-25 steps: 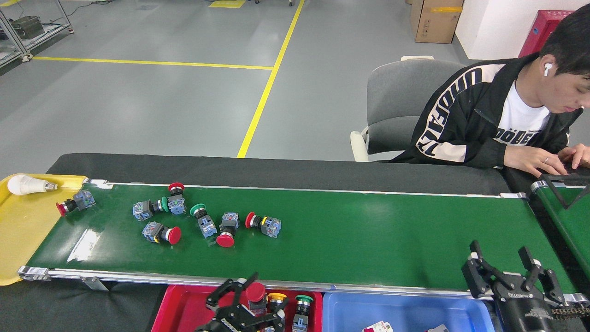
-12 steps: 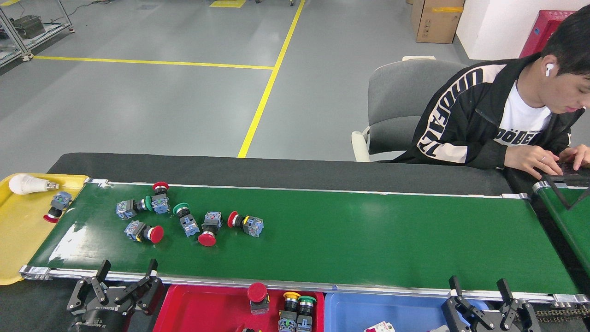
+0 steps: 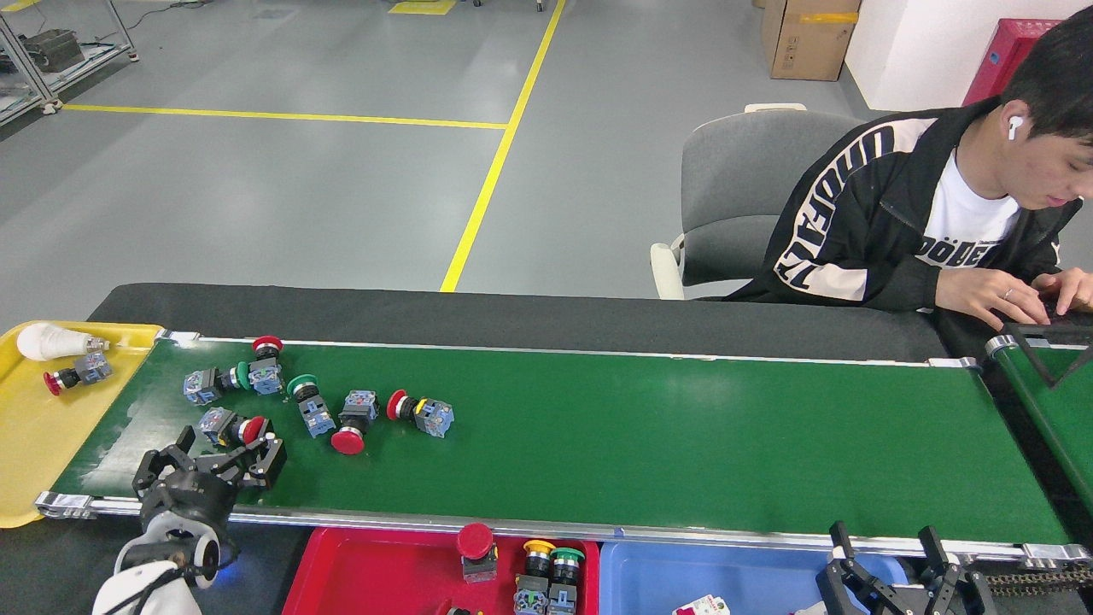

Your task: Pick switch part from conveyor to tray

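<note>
Several switch parts lie in a cluster on the left of the green conveyor. The nearest, a red-capped switch part, lies just beyond my left gripper, which is open over the belt's near edge with its fingers spread either side of it and not touching. Others include a green-capped one and a red-capped one. The red tray below the belt holds at least four switch parts, one of them red-capped. My right gripper is open at the bottom right, below the belt.
A yellow tray at the belt's left end holds a light bulb and a red-capped switch. A blue bin sits right of the red tray. A person sits at the far right, beside a smaller green belt.
The belt carried the switch parts leftward, and one dropped onto the yellow tray. My left gripper moved from the red tray to the belt's near edge. My right gripper dropped lower.
</note>
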